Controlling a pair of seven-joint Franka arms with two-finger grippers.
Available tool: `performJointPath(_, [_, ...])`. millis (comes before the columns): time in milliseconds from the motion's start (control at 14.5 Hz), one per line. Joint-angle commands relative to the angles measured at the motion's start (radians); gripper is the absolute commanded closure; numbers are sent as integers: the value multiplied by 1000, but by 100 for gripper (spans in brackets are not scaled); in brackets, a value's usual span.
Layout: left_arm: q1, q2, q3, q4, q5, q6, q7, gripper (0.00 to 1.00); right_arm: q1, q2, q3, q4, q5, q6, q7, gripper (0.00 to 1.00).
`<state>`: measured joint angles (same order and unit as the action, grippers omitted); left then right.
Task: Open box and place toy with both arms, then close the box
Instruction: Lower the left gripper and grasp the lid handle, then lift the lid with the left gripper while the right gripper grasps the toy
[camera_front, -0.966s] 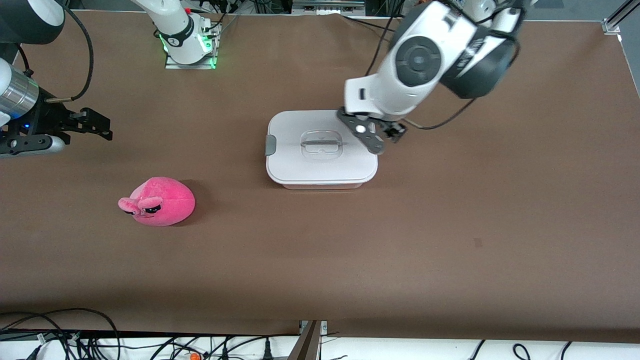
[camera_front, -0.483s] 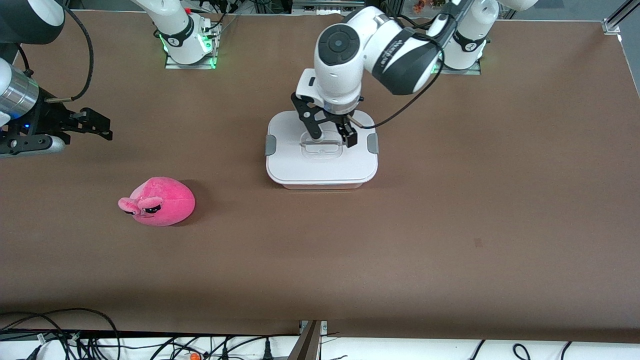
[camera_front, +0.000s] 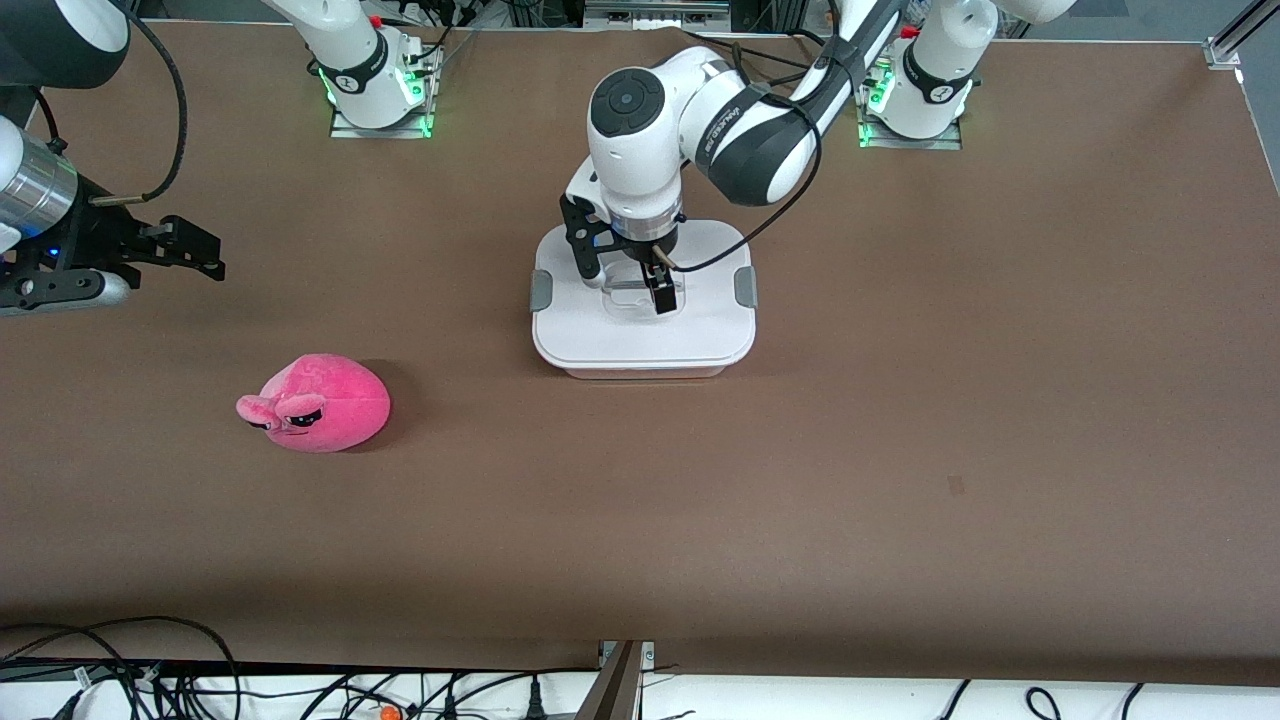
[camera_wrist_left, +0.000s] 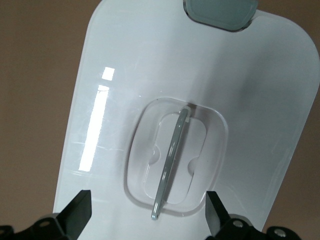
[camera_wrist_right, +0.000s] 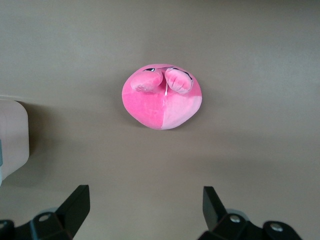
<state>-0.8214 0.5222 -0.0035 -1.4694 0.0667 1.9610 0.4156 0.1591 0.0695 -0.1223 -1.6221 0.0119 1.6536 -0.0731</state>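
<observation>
While right gripper (camera_front: 195, 255) waits open, left gripper (camera_front: 626, 280) spread over box (camera_front: 600, 345) handle (camera_wrist_left: 170, 162)

Brown table (camera_front: 900, 450) carrying a lidded plastic box (camera_front: 643, 325); pink plush toy (camera_front: 318, 404) nearer the front camera, toward the right arm's end.

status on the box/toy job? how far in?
Early. Nothing finished: the white lid is on the box. In hand: the left gripper, open, is over the lid's clear handle. The right gripper waits open at its end of the table. Left: lift the lid, place the pink plush toy, close.
</observation>
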Motion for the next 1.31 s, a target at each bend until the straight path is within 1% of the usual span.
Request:
performJointPath(0, [-21,-8,11,-34,27,35,17,0,0,7,1,22,-9,-9,9,0])
performJointPath(345, [-33,28,11,-43,48,78,-7,0,2,10,1,24,-18,6,9,0])
performJointPath(483, [-47,28,11,-45,48,78,-67,0,2,26,1,24,-18,21,9,0])
performJointPath(690, [-48,19,11,-52,50,70,-63,0,-1,39,0,24,-9,26,4,0])
performJointPath(759, [-50,16,10,-52,50,65,-67,10,-3,42,0,24,-7,28,-2,0])
performJointPath(828, [-53,13,10,-52,50,65,-60,32,-3,46,0,24,-6,29,-2,0])
performJointPath(897, [-55,13,10,-52,50,65,-61,77,-3,68,0,24,-6,31,-2,0])
performJointPath(966, [-58,12,10,-51,48,59,-72,100,-3,97,0,24,-16,31,-2,0])
performJointPath(1103, [-58,10,10,-46,50,35,-58,100,0,185,0,25,-18,29,-2,0])
performJointPath(1241, [-59,5,10,-40,50,16,-45,100,-6,202,0,33,-4,34,-5,0])
